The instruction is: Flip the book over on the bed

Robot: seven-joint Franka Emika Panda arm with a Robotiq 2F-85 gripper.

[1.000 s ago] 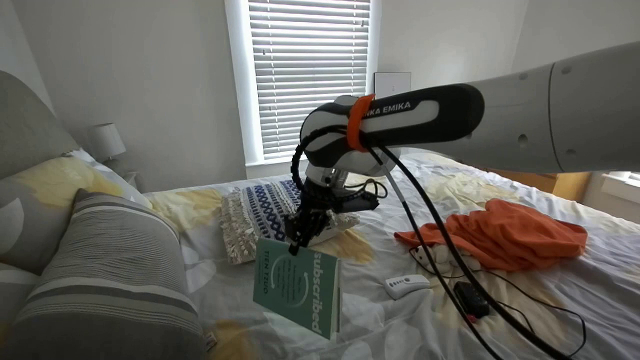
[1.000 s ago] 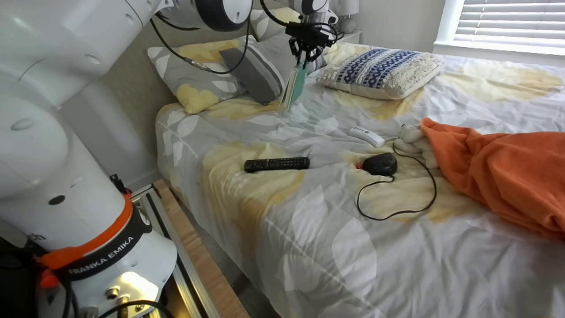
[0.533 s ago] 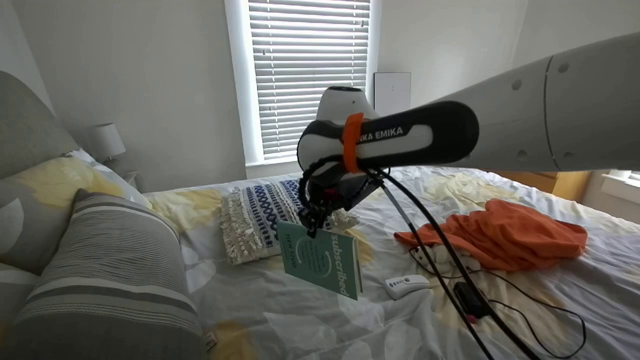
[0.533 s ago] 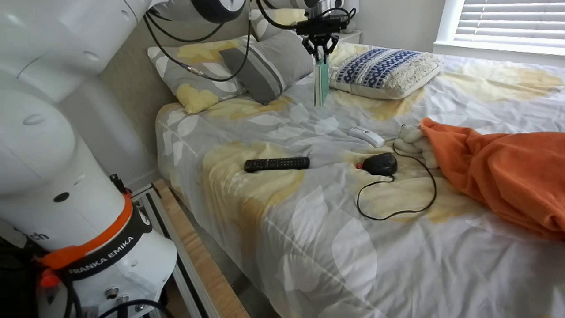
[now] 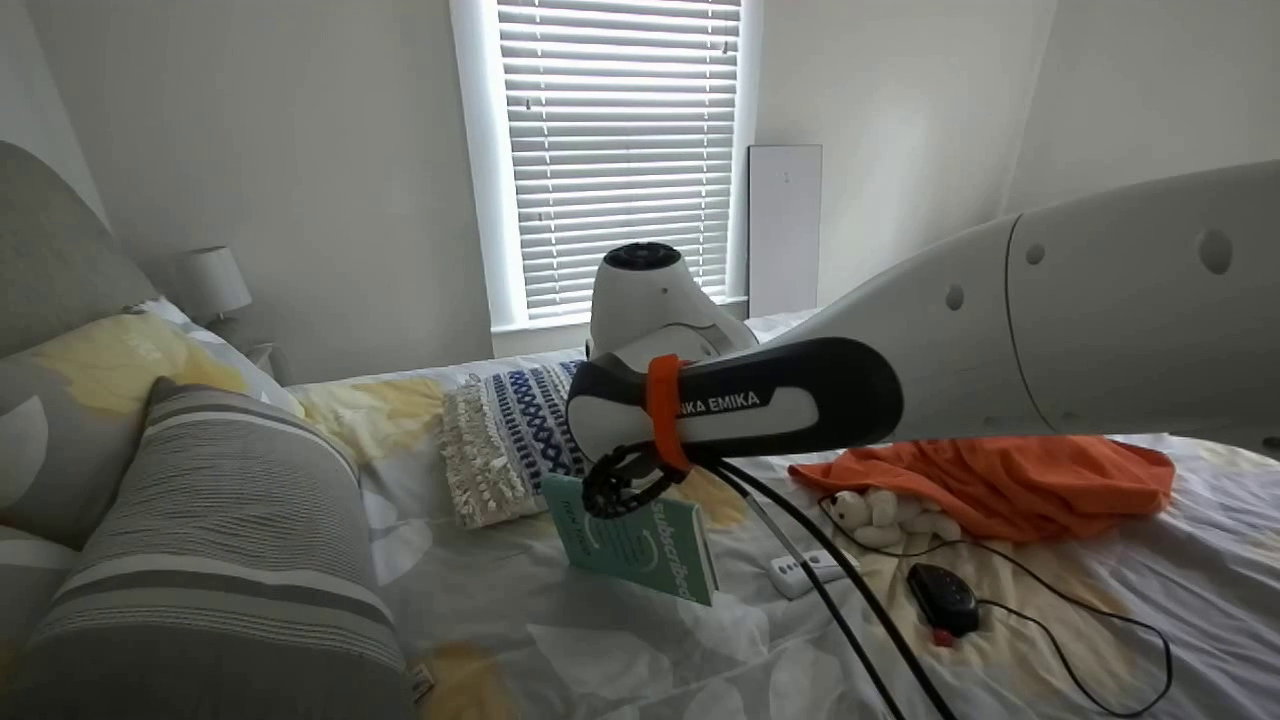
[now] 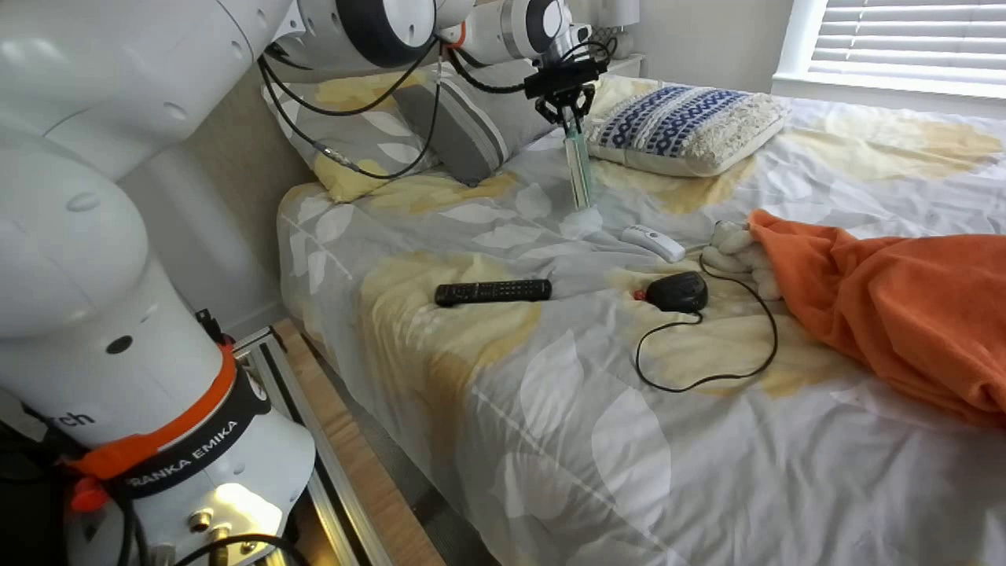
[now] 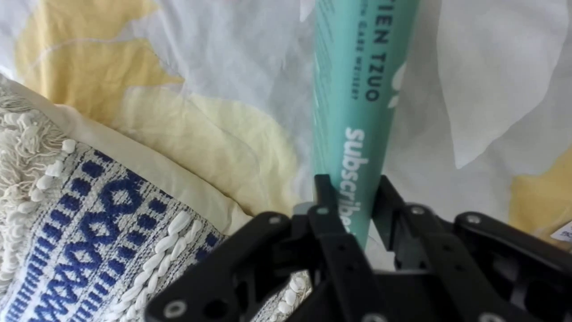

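Though wrist-only, legible book spine [image 7: 353, 116]

In an exterior view you've got bright blind-covered window [image 5: 620, 160], 12 o'clock; lamp [image 5: 214, 283], 9 o'clock; pale walls [image 5: 290, 160].

Daylight glows through the blinds [image 5: 625, 150], the grey pillow [image 5: 230, 540] sits in dim shade, glare whitens the robot's base [image 6: 251, 472], and the wrist view shows the gripper [image 7: 353, 183] dark and slightly soft

Teal book [image 7: 357, 116], white and dark lettering; white-grey bed [image 6: 550, 354], yellow floral print; blue-and-white patterned cushion [image 6: 684, 130]; orange cloth [image 6: 904, 306].
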